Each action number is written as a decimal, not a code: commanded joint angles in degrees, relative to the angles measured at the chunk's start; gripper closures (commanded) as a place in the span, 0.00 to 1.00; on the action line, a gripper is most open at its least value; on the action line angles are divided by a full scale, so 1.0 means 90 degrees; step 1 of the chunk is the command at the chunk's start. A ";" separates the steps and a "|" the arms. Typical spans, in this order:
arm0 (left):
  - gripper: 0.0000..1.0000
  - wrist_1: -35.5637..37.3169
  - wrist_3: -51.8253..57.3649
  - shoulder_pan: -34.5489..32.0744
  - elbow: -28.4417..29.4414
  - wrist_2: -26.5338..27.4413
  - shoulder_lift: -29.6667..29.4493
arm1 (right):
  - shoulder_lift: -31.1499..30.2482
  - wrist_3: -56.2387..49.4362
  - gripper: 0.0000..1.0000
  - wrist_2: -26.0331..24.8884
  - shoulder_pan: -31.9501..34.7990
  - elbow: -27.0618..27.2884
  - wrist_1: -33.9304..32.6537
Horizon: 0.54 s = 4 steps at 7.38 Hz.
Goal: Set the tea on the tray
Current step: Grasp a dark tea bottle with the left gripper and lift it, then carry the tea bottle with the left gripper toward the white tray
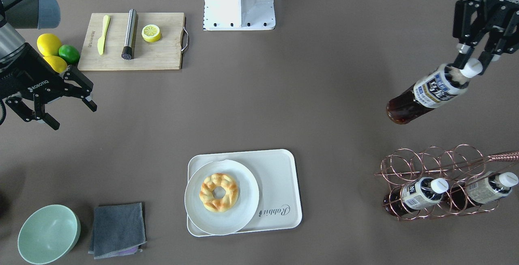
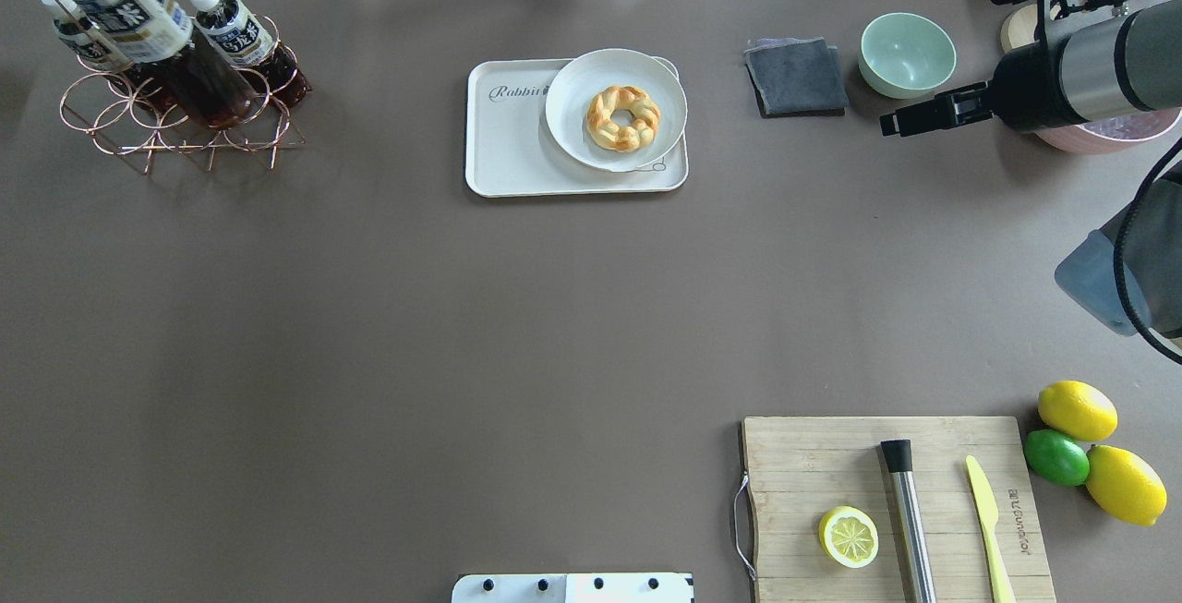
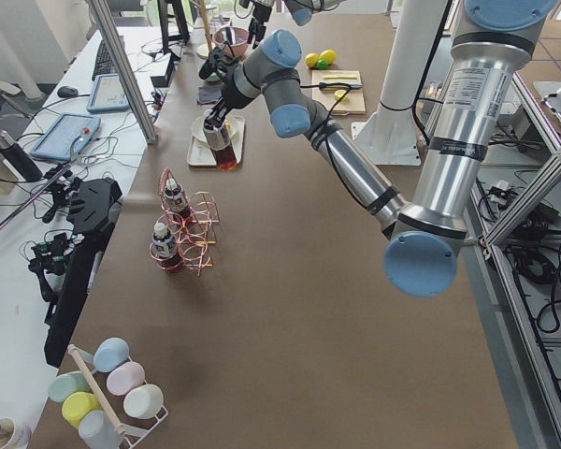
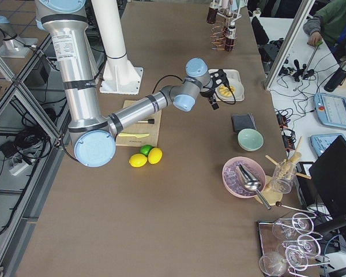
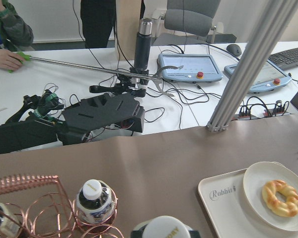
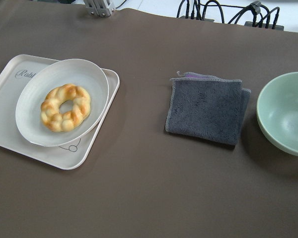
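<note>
The tea (image 1: pixel 430 91) is a small bottle of reddish-brown liquid with a dark-blue-and-white label. My left gripper (image 1: pixel 472 63) is shut on its white cap and holds it in the air beside the copper wire rack (image 1: pixel 429 167). The bottle also shows in the overhead view (image 2: pixel 152 35), and its cap shows at the bottom of the left wrist view (image 5: pixel 165 229). The off-white "Rabbit" tray (image 1: pixel 279 188) lies mid-table, far from the bottle, and also shows in the overhead view (image 2: pixel 508 146). My right gripper (image 1: pixel 73 117) is open and empty above the table.
A round white plate (image 1: pixel 243 200) with a doughnut (image 1: pixel 219 192) covers half the tray. Two bottles (image 1: pixel 417 194) remain in the rack. A grey cloth (image 1: pixel 117 228), a green bowl (image 1: pixel 48 234), a cutting board (image 1: pixel 162 52) and lemons (image 1: pixel 48 44) lie on the table.
</note>
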 commanded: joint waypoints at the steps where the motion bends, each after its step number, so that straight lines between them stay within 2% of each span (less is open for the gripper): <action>1: 1.00 0.0803 -0.0542 0.1787 0.0034 0.1147 -0.1137 | 0.0456 0.0000 0.00 -0.0095 -0.0189 0.0106 -0.0019; 2: 1.00 0.1328 -0.0659 0.2598 0.0170 0.1986 -0.1653 | 0.0641 0.0000 0.00 -0.0222 -0.0383 0.0164 -0.0019; 3: 1.00 0.1517 -0.0776 0.3166 0.0277 0.2613 -0.1968 | 0.0808 0.0000 0.00 -0.0513 -0.0598 0.0184 -0.0038; 4: 1.00 0.1529 -0.0778 0.3462 0.0453 0.3016 -0.2039 | 0.0916 0.0000 0.01 -0.0787 -0.0823 0.0185 -0.0058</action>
